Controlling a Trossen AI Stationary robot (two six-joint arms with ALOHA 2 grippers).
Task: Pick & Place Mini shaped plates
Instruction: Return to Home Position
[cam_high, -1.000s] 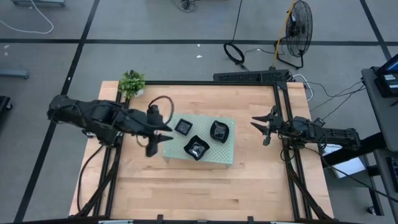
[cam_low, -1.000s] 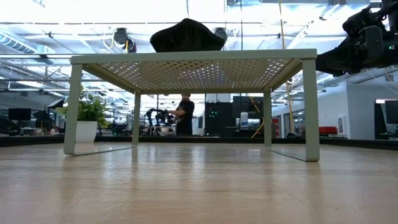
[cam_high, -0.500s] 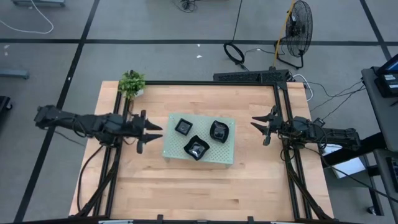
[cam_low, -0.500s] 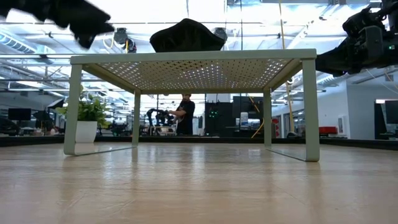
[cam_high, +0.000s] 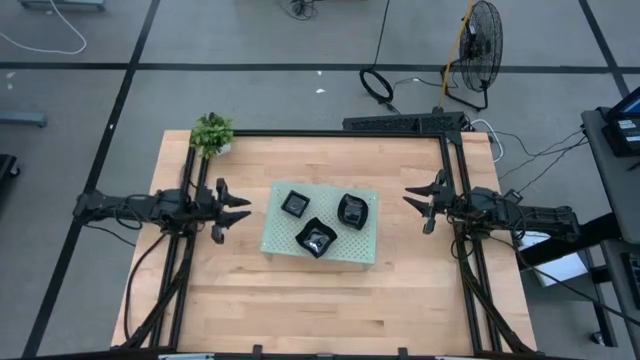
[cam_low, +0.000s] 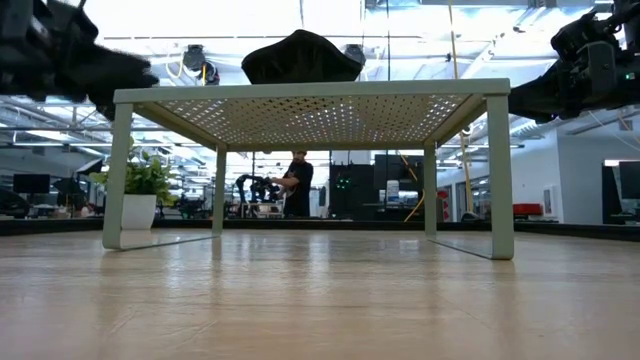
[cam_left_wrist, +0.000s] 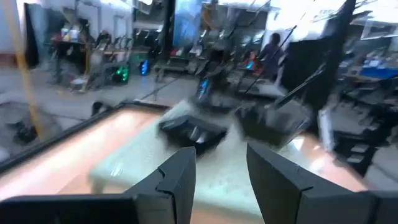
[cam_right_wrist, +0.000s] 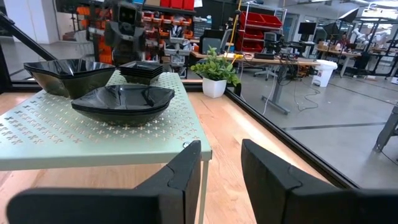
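Three small piles of glossy black mini shaped plates rest by their bottoms on a pale green perforated board (cam_high: 340, 250) that stands on legs mid-table: a square pile (cam_high: 295, 204), a wavy-edged pile (cam_high: 353, 210) and a third (cam_high: 316, 238). My left gripper (cam_high: 247, 209) hovers level just left of the board, open, with nothing between its fingers (cam_left_wrist: 180, 177). My right gripper (cam_high: 415, 207) waits level to the right of the board, open and empty (cam_right_wrist: 221, 168). In the right wrist view the piles (cam_right_wrist: 123, 99) sit on the board's top.
A small potted plant (cam_high: 212, 133) stands at the table's far left corner. Black frame rails (cam_high: 455, 170) run along the table's left, far and right sides. A person (cam_low: 297, 183) stands in the room beyond. Bare wood (cam_high: 320, 300) lies near the front edge.
My left gripper has drawn back from over the board's left edge toward the table's left edge. It has sunk lower and tipped from slanting down to level. The plates and the board have stayed where they were.
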